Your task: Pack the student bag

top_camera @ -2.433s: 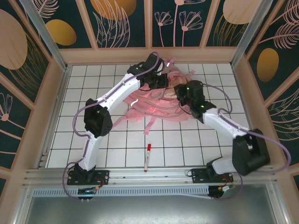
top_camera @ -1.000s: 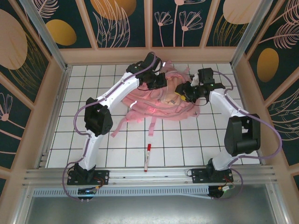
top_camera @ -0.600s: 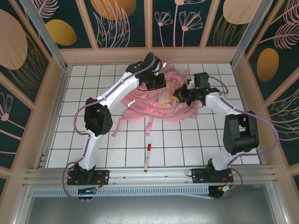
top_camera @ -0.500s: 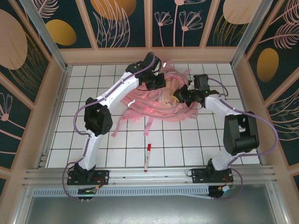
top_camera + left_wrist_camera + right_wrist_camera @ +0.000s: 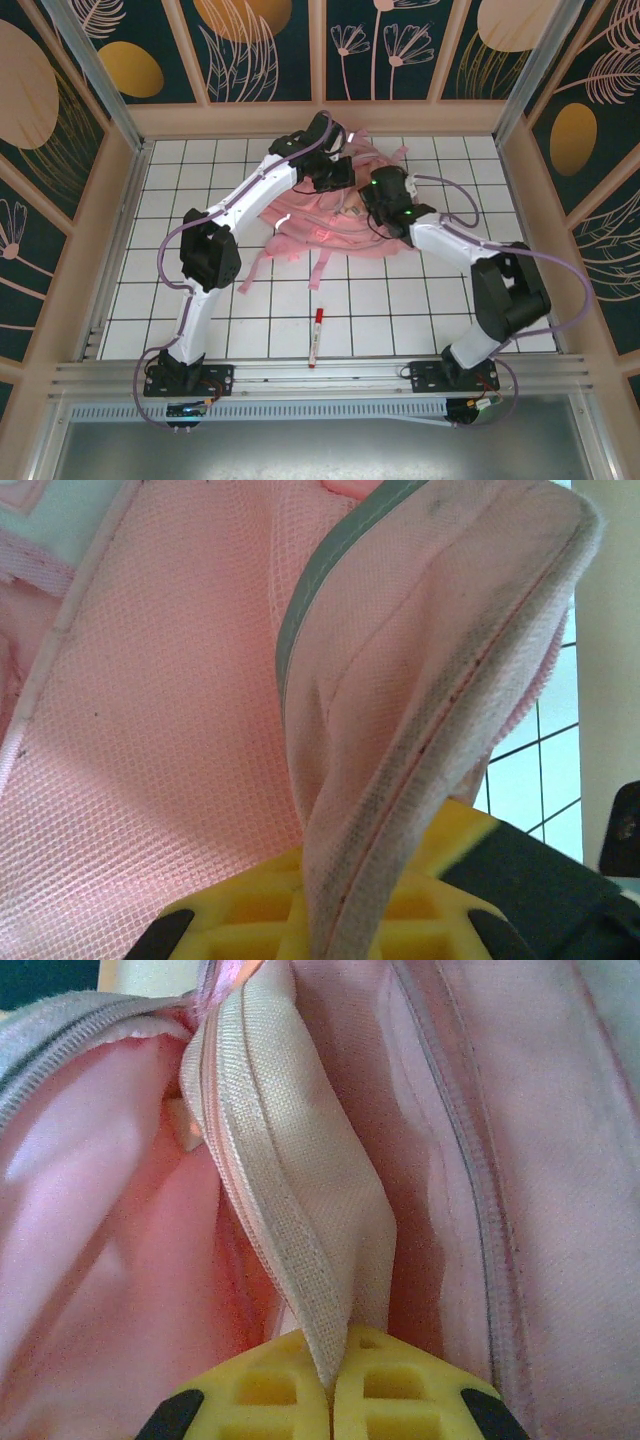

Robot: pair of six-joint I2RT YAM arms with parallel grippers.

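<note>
The left tool (image 5: 322, 920) is found clenched on a padded fold of the student bag (image 5: 325, 228). A grey reflective strip (image 5: 300, 610) is seen beside the pinched edge. The right tool (image 5: 333, 1365) is clenched on a zipper-edged flap (image 5: 290, 1210) at the bag's opening, with pink lining on either side. Both tools are set at the bag's far part, close together. The bag is laid crumpled on the white gridded tabletop (image 5: 190, 300), the back wall (image 5: 320, 118) just beyond it and its straps (image 5: 322, 270) trailing nearward. 1 red-capped marker (image 5: 317, 336) is noted nearward of the bag, well apart.
</note>
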